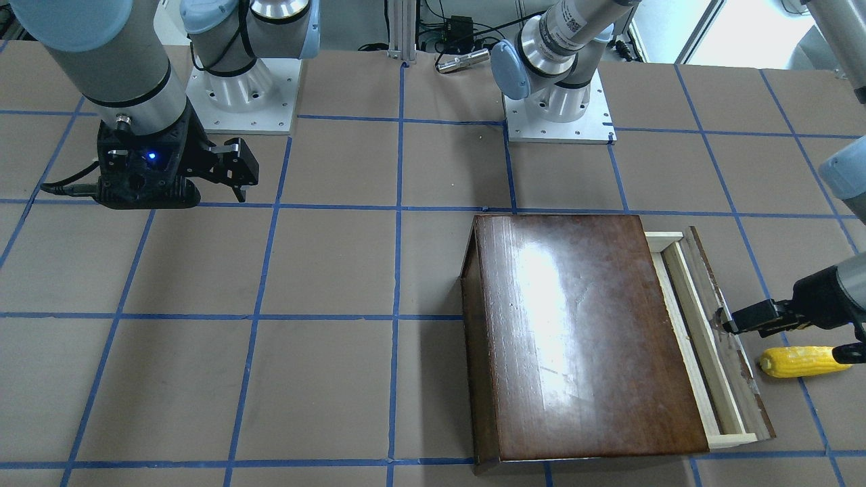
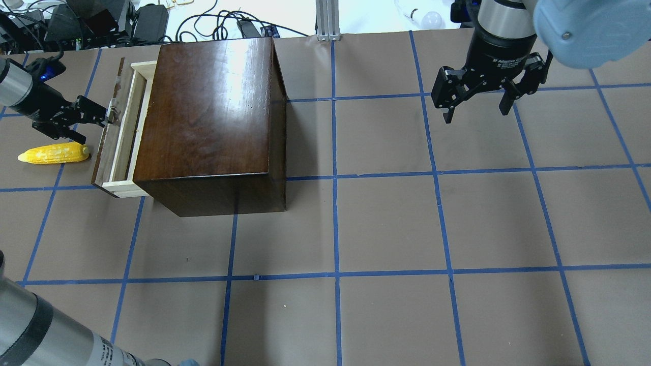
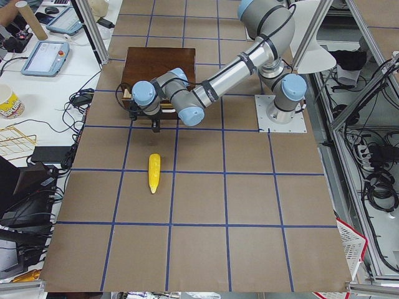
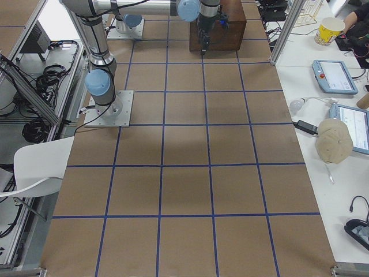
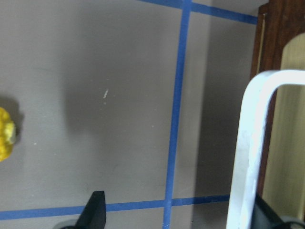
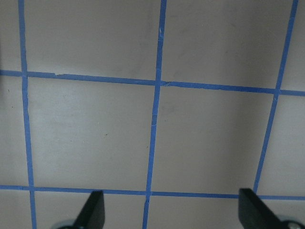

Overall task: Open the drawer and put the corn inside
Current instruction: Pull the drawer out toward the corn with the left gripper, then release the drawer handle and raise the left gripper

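The dark-brown cabinet (image 2: pixel 213 112) stands on the table, also in the front view (image 1: pixel 582 331). Its drawer (image 2: pixel 122 127) of pale wood is pulled out a little way, also in the front view (image 1: pixel 703 331). My left gripper (image 2: pixel 96 126) is open at the drawer's front panel, also in the front view (image 1: pixel 751 333). In the left wrist view the pale handle (image 5: pixel 248 143) stands between its fingers (image 5: pixel 95 210), close to the right one. The yellow corn (image 2: pixel 53 153) lies on the table just outside the drawer front, also in the front view (image 1: pixel 802 362). My right gripper (image 2: pixel 475 109) is open and empty, far from the cabinet.
The table is brown paper with a blue tape grid (image 2: pixel 335 178). Both arm bases (image 1: pixel 558 108) stand at the robot's edge. Cables and gear (image 2: pixel 101 20) lie beyond the far edge behind the cabinet. The right wrist view shows only the taped surface (image 6: pixel 157 119).
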